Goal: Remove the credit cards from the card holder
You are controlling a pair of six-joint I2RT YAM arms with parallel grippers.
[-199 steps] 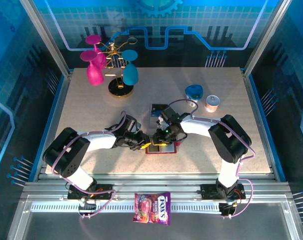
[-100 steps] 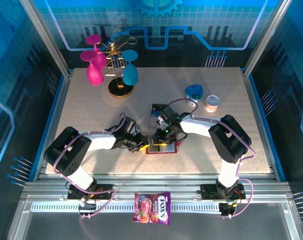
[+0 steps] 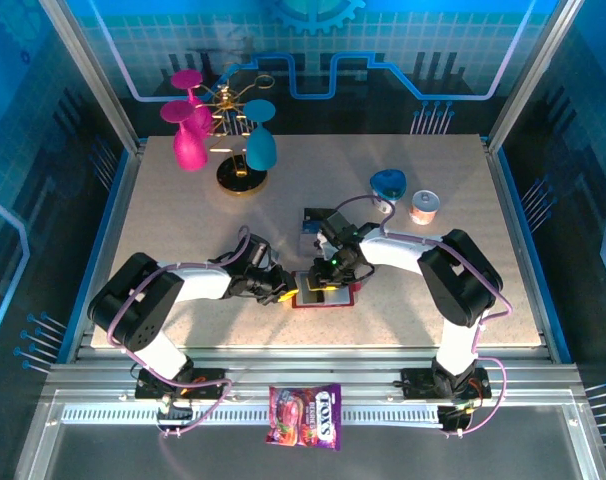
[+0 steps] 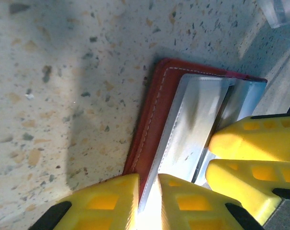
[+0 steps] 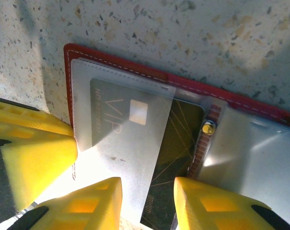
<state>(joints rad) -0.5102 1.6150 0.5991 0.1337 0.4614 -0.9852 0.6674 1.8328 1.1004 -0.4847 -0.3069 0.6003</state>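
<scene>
Card holder (image 3: 324, 298) lies open and flat on the speckled table (image 3: 183, 230), near the front edge, centre.

Left gripper (image 4: 147, 187): fingers nearly together, not yet closed on the holder's red left edge and its clear pocket.

Right gripper (image 5: 147, 189): over the holder's middle, fingers part-way apart, one on each side of the near end of a dark "VIP" credit card (image 5: 183, 129).

The card sits skewed, partly under the clear pocket, just beside the snap stud (image 5: 208, 128). Cannot tell whether the right fingers pinch it.
</scene>
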